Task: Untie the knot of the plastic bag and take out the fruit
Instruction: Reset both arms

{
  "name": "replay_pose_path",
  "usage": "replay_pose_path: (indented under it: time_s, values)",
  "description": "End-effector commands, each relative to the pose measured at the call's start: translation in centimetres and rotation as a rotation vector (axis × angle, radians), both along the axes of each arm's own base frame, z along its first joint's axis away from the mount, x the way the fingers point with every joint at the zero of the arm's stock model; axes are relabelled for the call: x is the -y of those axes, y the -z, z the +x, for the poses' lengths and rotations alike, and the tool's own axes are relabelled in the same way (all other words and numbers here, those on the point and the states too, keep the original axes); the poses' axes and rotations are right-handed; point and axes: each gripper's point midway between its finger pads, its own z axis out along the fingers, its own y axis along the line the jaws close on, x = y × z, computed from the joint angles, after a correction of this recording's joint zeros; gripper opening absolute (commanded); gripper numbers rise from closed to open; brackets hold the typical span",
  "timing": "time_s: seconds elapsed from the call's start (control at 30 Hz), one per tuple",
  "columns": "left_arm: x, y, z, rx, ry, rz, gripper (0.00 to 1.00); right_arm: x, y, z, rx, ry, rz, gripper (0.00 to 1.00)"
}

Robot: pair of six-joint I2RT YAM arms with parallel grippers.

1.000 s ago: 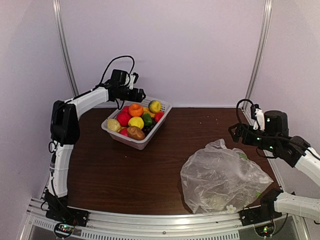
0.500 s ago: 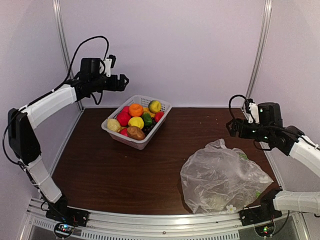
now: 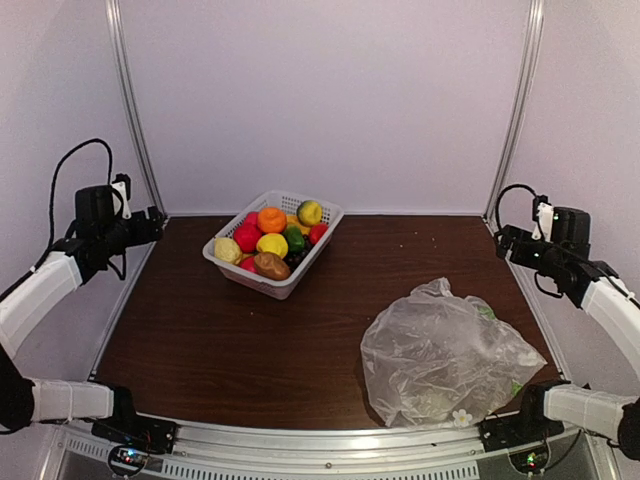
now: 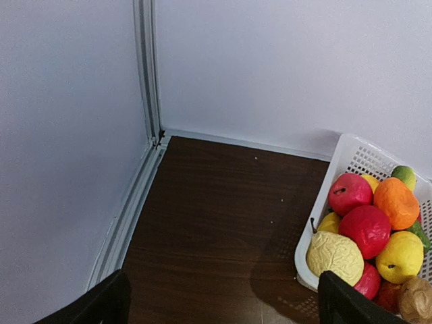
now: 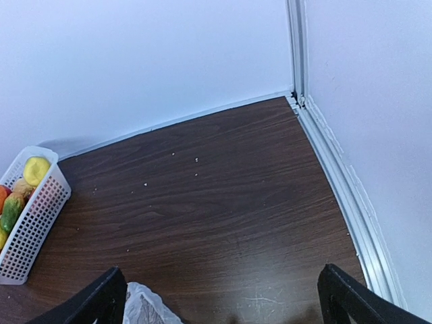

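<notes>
The plastic bag [image 3: 440, 352] lies crumpled and slack on the table at the front right; no fruit shows inside it. Its top corner shows in the right wrist view [image 5: 144, 305]. The knot is not visible. The fruit lies in the white lattice basket [image 3: 228, 270]: red [image 3: 247, 237], orange [image 3: 271, 219], brown [image 3: 271, 265], yellow-green [image 3: 310, 212]. It also shows in the left wrist view [image 4: 368, 229]. My left gripper [image 3: 157, 223] is open and empty at the table's left edge. My right gripper [image 3: 504, 240] is open and empty at the right edge, behind the bag.
The basket [image 4: 351, 154] stands at the back, left of centre, with more fruit in it, including yellow [image 3: 272, 244] and green [image 3: 294, 239]. White walls and metal corner rails [image 3: 130, 110] close the table in on three sides.
My left arm has swung from above the basket out and up to the table's left edge. My right arm has drawn back to the right, away from the bag. Bag and basket have not moved.
</notes>
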Motion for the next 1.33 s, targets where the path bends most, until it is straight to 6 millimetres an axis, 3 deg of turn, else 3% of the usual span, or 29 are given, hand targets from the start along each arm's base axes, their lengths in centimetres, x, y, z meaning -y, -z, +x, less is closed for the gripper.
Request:
replay_pose_path:
  time_s: [0.0, 0.13, 0.27, 0.5, 0.77, 1.3]
  values:
    - [-1.3, 0.9, -1.7, 0.071, -0.073, -0.031, 0.97, 1.6, -2.8, -0.8, 0.195, 0.039, -0.025, 1.00]
    - [-2.3, 3.6, -2.8, 0.101, -0.130, -0.030, 0.98, 2.0, -3.7, -2.1, 0.362, 0.065, -0.054, 1.00]
    - [-2.9, 5.1, -3.6, 0.154, -0.147, 0.006, 0.98, 2.7, -2.4, -2.8, 0.428, 0.111, -0.063, 1.00]
    - [-2.9, 6.0, -5.1, 0.259, -0.124, 0.087, 0.98, 3.8, 0.9, -3.5, 0.465, 0.174, -0.085, 1.00]
    - [-3.1, 7.9, -6.3, 0.289, -0.125, 0.119, 0.98, 4.6, 1.9, -4.7, 0.498, 0.225, -0.122, 1.00]
    - [-3.1, 7.8, -7.1, 0.320, -0.121, 0.116, 0.98, 4.8, 2.3, -5.4, 0.508, 0.239, -0.120, 1.00]
